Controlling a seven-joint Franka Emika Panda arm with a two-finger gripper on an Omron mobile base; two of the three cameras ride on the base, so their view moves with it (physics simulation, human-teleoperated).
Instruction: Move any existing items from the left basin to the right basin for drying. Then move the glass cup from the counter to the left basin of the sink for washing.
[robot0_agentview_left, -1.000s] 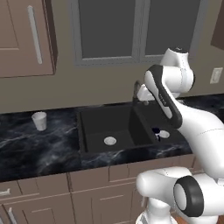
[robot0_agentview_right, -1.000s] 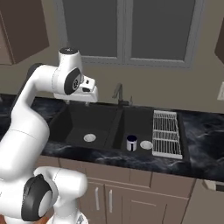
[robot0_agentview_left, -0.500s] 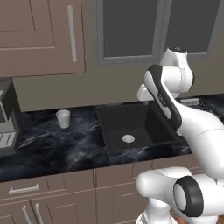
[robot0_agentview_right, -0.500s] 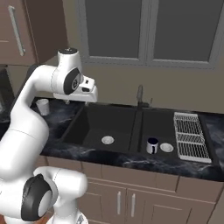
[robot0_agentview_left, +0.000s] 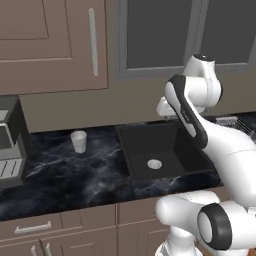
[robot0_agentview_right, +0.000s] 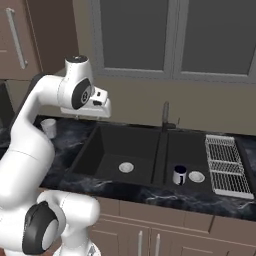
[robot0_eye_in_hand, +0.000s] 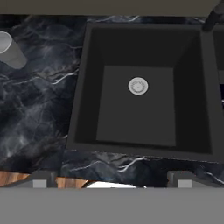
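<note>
Above the near edge of the counter (robot0_eye_in_hand: 39, 127), the gripper (robot0_eye_in_hand: 109, 181) hangs with its fingers spread wide, grasping nothing. Below it lies the left basin (robot0_eye_in_hand: 135, 113) with a pale drain (robot0_eye_in_hand: 138, 85); the small white cup (robot0_agentview_right: 179, 175) stands in the right basin (robot0_agentview_right: 192, 160). Farther left, the glass cup (robot0_agentview_left: 78, 141) stands upright on the counter, well apart from the sink (robot0_agentview_right: 100, 145).

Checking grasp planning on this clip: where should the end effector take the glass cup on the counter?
Probably across the glass cup's upper wall, descending from above: it stands upright on the counter, handleless, widening toward the rim, nothing crowding it left of the left basin.
</note>
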